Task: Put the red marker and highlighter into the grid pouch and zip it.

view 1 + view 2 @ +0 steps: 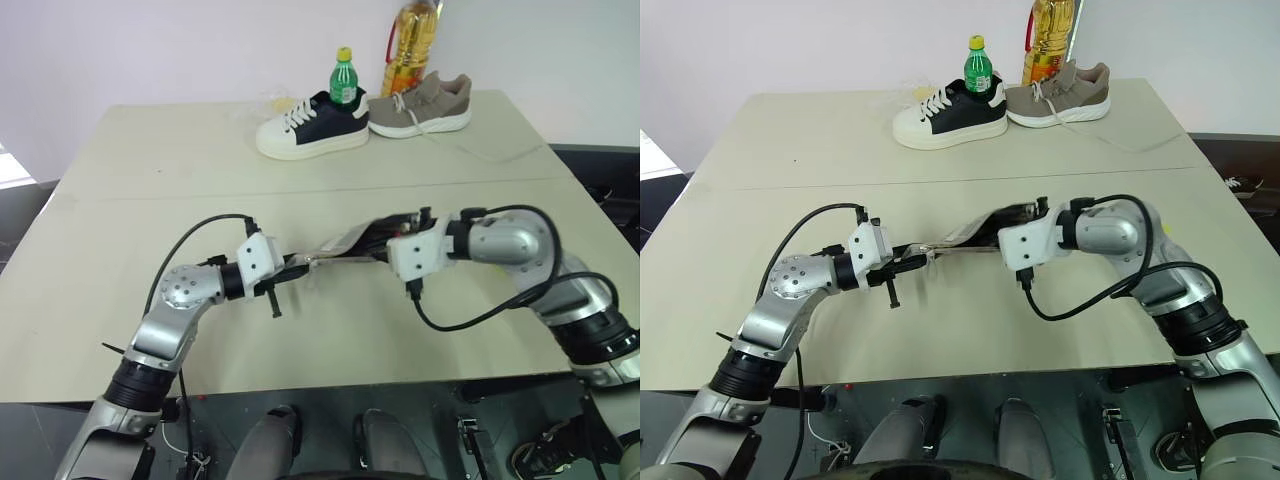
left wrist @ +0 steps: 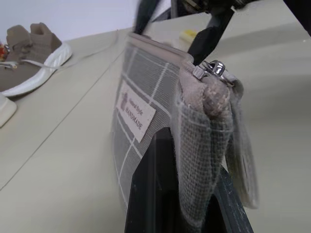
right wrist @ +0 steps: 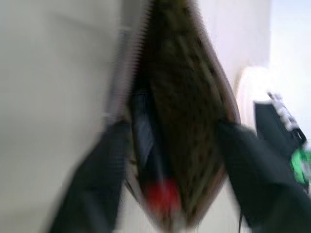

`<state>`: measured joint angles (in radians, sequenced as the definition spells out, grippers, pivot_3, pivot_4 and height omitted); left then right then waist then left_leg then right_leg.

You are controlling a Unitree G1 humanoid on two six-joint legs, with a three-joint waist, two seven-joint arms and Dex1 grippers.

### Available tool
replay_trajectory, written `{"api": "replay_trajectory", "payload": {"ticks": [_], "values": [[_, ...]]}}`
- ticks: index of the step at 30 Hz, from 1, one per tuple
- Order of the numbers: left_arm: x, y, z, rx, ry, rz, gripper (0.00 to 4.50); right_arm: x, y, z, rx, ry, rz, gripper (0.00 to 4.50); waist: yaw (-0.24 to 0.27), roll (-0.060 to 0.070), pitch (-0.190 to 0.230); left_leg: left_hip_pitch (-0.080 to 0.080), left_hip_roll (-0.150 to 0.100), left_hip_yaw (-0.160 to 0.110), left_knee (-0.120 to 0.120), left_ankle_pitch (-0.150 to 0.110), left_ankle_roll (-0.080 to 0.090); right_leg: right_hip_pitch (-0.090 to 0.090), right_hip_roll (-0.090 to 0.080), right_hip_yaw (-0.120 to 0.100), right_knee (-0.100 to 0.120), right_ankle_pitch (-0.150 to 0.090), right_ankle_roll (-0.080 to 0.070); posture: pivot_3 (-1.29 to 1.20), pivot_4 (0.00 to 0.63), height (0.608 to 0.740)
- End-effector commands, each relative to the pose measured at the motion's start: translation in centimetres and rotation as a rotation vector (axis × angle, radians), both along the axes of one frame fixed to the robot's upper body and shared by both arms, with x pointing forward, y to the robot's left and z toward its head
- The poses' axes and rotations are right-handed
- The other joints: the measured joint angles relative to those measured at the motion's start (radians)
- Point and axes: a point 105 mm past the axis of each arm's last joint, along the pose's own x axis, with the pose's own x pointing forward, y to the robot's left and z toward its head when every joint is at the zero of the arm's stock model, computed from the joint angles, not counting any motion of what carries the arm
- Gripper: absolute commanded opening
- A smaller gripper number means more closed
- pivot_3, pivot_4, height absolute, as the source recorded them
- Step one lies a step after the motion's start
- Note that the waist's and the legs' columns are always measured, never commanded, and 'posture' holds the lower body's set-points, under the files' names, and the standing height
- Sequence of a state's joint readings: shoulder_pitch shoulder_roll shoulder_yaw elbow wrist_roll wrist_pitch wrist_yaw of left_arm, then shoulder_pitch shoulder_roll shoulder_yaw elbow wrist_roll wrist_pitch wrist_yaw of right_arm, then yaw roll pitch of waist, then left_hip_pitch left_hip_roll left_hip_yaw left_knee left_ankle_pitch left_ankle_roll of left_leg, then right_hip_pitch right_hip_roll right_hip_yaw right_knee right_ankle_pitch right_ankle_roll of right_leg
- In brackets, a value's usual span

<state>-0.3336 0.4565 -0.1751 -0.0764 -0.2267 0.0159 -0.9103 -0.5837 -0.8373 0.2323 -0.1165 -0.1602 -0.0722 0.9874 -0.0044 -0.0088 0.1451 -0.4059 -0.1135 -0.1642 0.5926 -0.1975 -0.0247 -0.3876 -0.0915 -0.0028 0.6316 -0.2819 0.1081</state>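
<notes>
The grid pouch (image 1: 345, 245), grey with white lines and a small white label (image 2: 137, 111), hangs a little above the table between my two grippers. My left gripper (image 1: 298, 266) is shut on the pouch's left end, near the metal zipper pull (image 2: 214, 68). My right gripper (image 3: 172, 141) is at the unzipped right end, open, with a finger on each side of the gaping mouth. The red marker (image 3: 160, 194) lies inside the pouch, its red end and black body showing. A bit of yellow (image 2: 187, 34) lies on the table past the pouch; I cannot tell whether it is the highlighter.
At the far edge of the cream table (image 1: 150, 200) stand a white-and-black shoe (image 1: 312, 125), a tan shoe (image 1: 425, 103), a green bottle (image 1: 344, 78) and a yellow oil bottle (image 1: 412, 45). A seam (image 1: 200, 195) runs across the tabletop.
</notes>
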Motion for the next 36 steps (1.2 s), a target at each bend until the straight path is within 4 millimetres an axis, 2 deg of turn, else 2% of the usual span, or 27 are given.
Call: {"api": "replay_trajectory", "payload": {"ticks": [1,5,7,9,11,13,16,18,25,28,33,34,36], "values": [[0.5,-0.3,1.3,-0.045,-0.050,0.030,0.00,-0.1,-2.2,3.1,0.196,0.051,-0.120,3.27,0.002,0.000,0.000,0.000,0.000,0.000,0.000,0.000,0.000,0.000,0.000,0.000,0.000,0.000,0.000,0.00,0.150,0.740],[0.9,-1.3,0.9,-0.097,-0.042,0.064,0.00,0.7,-7.5,4.3,0.504,0.168,-0.409,3.27,0.017,0.000,0.000,0.000,0.000,0.000,0.001,0.000,0.000,0.000,0.000,0.000,0.000,0.000,0.000,0.00,0.150,0.740],[1.3,-2.2,0.6,-0.123,-0.049,0.090,0.00,1.9,-12.3,2.8,0.654,0.210,-0.686,3.27,0.019,-0.001,-0.001,0.000,0.000,0.000,0.001,0.000,0.000,0.000,-0.001,0.000,0.000,0.000,-0.001,0.00,0.150,0.740],[1.7,-3.0,0.4,-0.146,-0.051,0.109,0.00,2.3,-16.0,1.2,0.792,0.259,-0.931,3.85,0.022,-0.002,-0.001,0.000,0.000,0.000,0.002,0.000,0.000,0.001,-0.001,0.000,0.000,0.001,-0.001,0.00,0.150,0.740],[1.9,-3.7,0.1,-0.153,-0.050,0.117,0.00,2.1,-18.7,-0.3,0.902,0.290,-1.143,4.43,0.020,-0.002,-0.001,0.000,0.000,0.001,0.002,0.000,0.000,0.001,-0.001,0.000,0.000,0.001,-0.001,0.00,0.150,0.740],[1.8,-4.7,-0.2,-0.160,-0.040,0.100,0.00,1.6,-20.8,-1.7,1.020,0.292,-1.341,4.43,0.018,-0.001,-0.001,-0.001,0.000,0.001,0.002,0.000,0.000,0.000,-0.001,0.000,0.001,0.001,-0.001,0.00,0.150,0.740],[1.9,-5.5,-0.2,-0.184,-0.027,0.088,0.00,1.0,-21.2,-4.1,1.003,0.300,-1.506,4.43,0.013,0.002,-0.003,-0.001,0.000,0.003,0.001,0.000,0.000,-0.002,-0.001,0.001,0.001,0.001,-0.001,0.00,0.150,0.740],[1.8,-5.9,-0.1,-0.187,-0.026,0.073,0.00,0.9,-21.5,-5.2,1.054,0.319,-1.609,4.43,0.011,0.002,-0.003,0.000,0.001,0.004,0.001,0.000,0.000,-0.002,-0.001,0.001,0.002,0.001,-0.001,0.00,0.150,0.740],[1.8,-6.0,-0.3,-0.180,-0.032,0.064,0.00,1.6,-20.1,-7.6,1.221,0.482,-1.741,4.43,0.014,0.003,-0.004,0.000,0.001,0.004,0.003,0.000,0.001,-0.001,0.001,0.001,0.003,0.001,-0.001,0.00,0.150,0.740],[1.7,-5.7,-0.3,-0.182,-0.037,0.078,0.00,1.8,-19.6,-8.0,1.246,0.516,-1.754,3.62,0.014,0.003,-0.004,0.000,0.001,0.004,0.003,0.000,0.001,-0.001,0.001,0.001,0.003,0.001,-0.001,0.00,0.150,0.740],[1.8,-5.3,-0.2,-0.188,-0.039,0.103,0.00,2.1,-19.4,-7.5,1.230,0.500,-1.748,1.13,0.010,0.003,-0.004,0.000,0.001,0.004,0.003,0.000,0.001,-0.001,0.001,0.001,0.003,0.001,-0.001,0.00,0.150,0.740],[1.8,-5.2,-0.2,-0.190,-0.039,0.108,0.00,2.2,-19.3,-7.3,1.226,0.495,-1.740,0.83,0.009,0.003,-0.004,0.000,0.001,0.004,0.002,0.000,0.001,-0.001,0.002,0.001,0.003,0.001,-0.001,0.00,0.150,0.740],[1.9,-4.9,-0.1,-0.192,-0.040,0.114,0.00,2.8,-18.7,-6.0,1.213,0.459,-1.646,0.85,0.007,0.003,-0.004,0.000,0.001,0.004,0.002,0.000,0.001,-0.001,0.002,0.001,0.003,0.001,-0.001,0.00,0.150,0.740]]}}
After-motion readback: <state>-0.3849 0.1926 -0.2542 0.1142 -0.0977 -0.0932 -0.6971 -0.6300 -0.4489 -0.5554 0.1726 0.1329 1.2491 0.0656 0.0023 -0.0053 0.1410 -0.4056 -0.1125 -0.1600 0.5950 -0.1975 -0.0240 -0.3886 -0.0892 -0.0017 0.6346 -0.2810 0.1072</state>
